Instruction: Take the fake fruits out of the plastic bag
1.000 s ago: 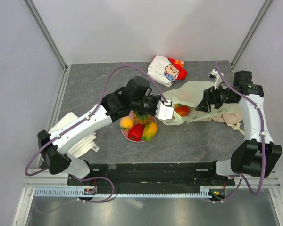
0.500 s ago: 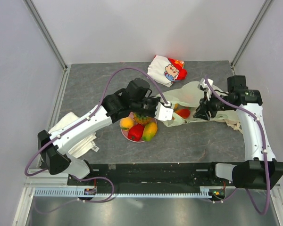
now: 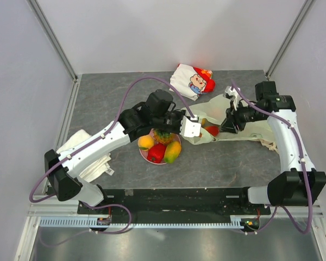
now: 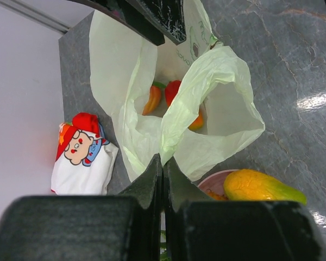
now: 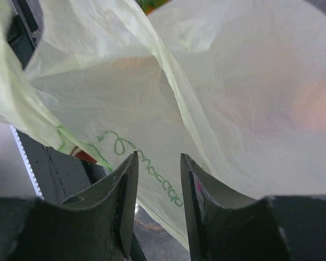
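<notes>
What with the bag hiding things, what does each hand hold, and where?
Left hand pinches the plastic bag at its rim. Right hand: nothing clamped, jaws apart at its film.

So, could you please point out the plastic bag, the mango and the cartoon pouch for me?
plastic bag [image 4: 228,114], left wrist view, on its right-hand wall.
mango [image 4: 261,186], left wrist view, middle of its yellow skin.
cartoon pouch [image 3: 195,81], top view, on the printed face.

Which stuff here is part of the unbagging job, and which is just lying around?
Job: plastic bag, red fruit inside it; mango, red pepper, orange and pineapple on the pink plate.
Lying about: cartoon-printed pouch, white cloth, beige cloth.
</notes>
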Tool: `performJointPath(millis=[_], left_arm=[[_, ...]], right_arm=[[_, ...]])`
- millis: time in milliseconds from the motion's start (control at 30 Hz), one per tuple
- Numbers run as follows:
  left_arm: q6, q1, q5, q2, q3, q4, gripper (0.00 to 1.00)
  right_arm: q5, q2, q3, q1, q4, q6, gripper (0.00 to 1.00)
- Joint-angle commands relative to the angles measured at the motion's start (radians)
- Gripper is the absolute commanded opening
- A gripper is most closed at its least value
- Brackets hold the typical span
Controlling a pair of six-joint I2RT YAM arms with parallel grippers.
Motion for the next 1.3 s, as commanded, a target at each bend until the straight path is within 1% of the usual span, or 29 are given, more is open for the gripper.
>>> performJointPath(millis=[0, 33, 67, 133, 200, 233, 267, 333, 367, 467, 533, 567, 633, 667, 733, 767, 867, 933, 1000, 1033, 1067, 1100, 1133, 1167, 1200, 1233, 1267], left_arm=[[-0.026, 0.003, -0.031, 0.009, 0.040, 0.041, 0.02], [-0.026, 0.003, -0.033, 0.009, 0.038, 0.041, 0.02], [-0.024, 0.003, -0.031, 0.009, 0.037, 0.041, 0.02], [-0.030, 0.003, -0.031, 0.009, 0.035, 0.054, 0.02], [-0.046, 0.005, -0.028, 0.009, 0.035, 0.064, 0.02], [-0.047, 0.005, -0.027, 0.007, 0.032, 0.072, 0.02], [-0.049, 0.005, -0.023, 0.006, 0.035, 0.074, 0.02], [-0.047, 0.005, -0.025, 0.003, 0.034, 0.074, 0.02], [-0.046, 0.005, -0.028, 0.003, 0.034, 0.074, 0.02], [-0.040, 0.009, -0.034, -0.011, 0.017, 0.084, 0.02], [-0.043, 0.011, -0.039, -0.019, 0.006, 0.087, 0.02], [-0.052, 0.009, -0.042, -0.022, 0.003, 0.089, 0.02], [-0.058, 0.009, -0.040, -0.026, 0.000, 0.091, 0.02], [-0.063, 0.009, -0.036, -0.030, -0.002, 0.091, 0.02], [-0.063, 0.009, -0.028, -0.036, -0.011, 0.091, 0.02], [-0.067, 0.009, -0.027, -0.039, -0.012, 0.092, 0.02], [-0.077, 0.009, -0.023, -0.046, -0.018, 0.086, 0.02], [-0.070, 0.009, -0.017, -0.049, -0.029, 0.078, 0.02], [-0.054, 0.009, -0.016, -0.051, -0.048, 0.077, 0.02], [-0.047, 0.009, -0.017, -0.051, -0.052, 0.074, 0.02], [-0.037, 0.009, -0.020, -0.048, -0.055, 0.074, 0.02], [-0.034, 0.009, -0.020, -0.045, -0.058, 0.074, 0.02], [-0.032, 0.009, -0.025, -0.042, -0.055, 0.074, 0.02], [-0.029, 0.009, -0.026, -0.039, -0.055, 0.075, 0.02], [-0.027, 0.009, -0.026, -0.033, -0.052, 0.074, 0.02], [-0.027, 0.009, -0.026, -0.031, -0.052, 0.075, 0.02], [-0.024, 0.009, -0.026, -0.027, -0.051, 0.074, 0.02]], right_arm=[[-0.075, -0.006, 0.151, 0.008, -0.069, 0.051, 0.45], [-0.082, -0.003, 0.223, 0.010, -0.083, 0.069, 0.49], [-0.084, -0.003, 0.252, 0.008, -0.100, 0.084, 0.59], [-0.096, -0.008, 0.295, 0.010, -0.150, 0.097, 0.60], [-0.090, -0.001, 0.274, 0.017, -0.190, 0.089, 0.52], [-0.088, 0.012, 0.233, 0.025, -0.201, 0.083, 0.46], [-0.091, 0.025, 0.214, 0.026, -0.221, 0.077, 0.25], [-0.104, 0.070, 0.190, 0.026, -0.232, 0.090, 0.02], [-0.119, 0.084, 0.186, 0.028, -0.230, 0.097, 0.00], [-0.127, 0.115, 0.174, 0.026, -0.218, 0.103, 0.00], [-0.089, 0.120, 0.144, 0.026, -0.195, 0.109, 0.00], [-0.058, 0.115, 0.130, 0.026, -0.140, 0.150, 0.00], [0.052, 0.109, 0.072, 0.059, -0.062, 0.201, 0.00], [0.088, 0.109, 0.052, 0.066, 0.019, 0.233, 0.01], [0.169, 0.120, -0.010, 0.079, 0.096, 0.250, 0.01], [0.184, 0.127, -0.025, 0.083, 0.165, 0.252, 0.03], [0.246, 0.176, -0.067, 0.095, 0.300, 0.279, 0.05], [0.293, 0.224, -0.067, 0.096, 0.371, 0.340, 0.06], [0.316, 0.256, -0.062, 0.096, 0.481, 0.406, 0.11], [0.338, 0.261, -0.064, 0.097, 0.521, 0.429, 0.22], [0.362, 0.267, -0.061, 0.096, 0.590, 0.446, 0.25], [0.369, 0.278, -0.062, 0.096, 0.619, 0.465, 0.30], [0.379, 0.282, -0.064, 0.096, 0.649, 0.479, 0.45], [0.401, 0.288, -0.067, 0.096, 0.708, 0.491, 0.50], [0.402, 0.311, -0.064, 0.096, 0.727, 0.497, 0.53], [0.407, 0.327, -0.059, 0.097, 0.738, 0.505, 0.61], [0.419, 0.344, -0.051, 0.099, 0.753, 0.512, 0.64]])
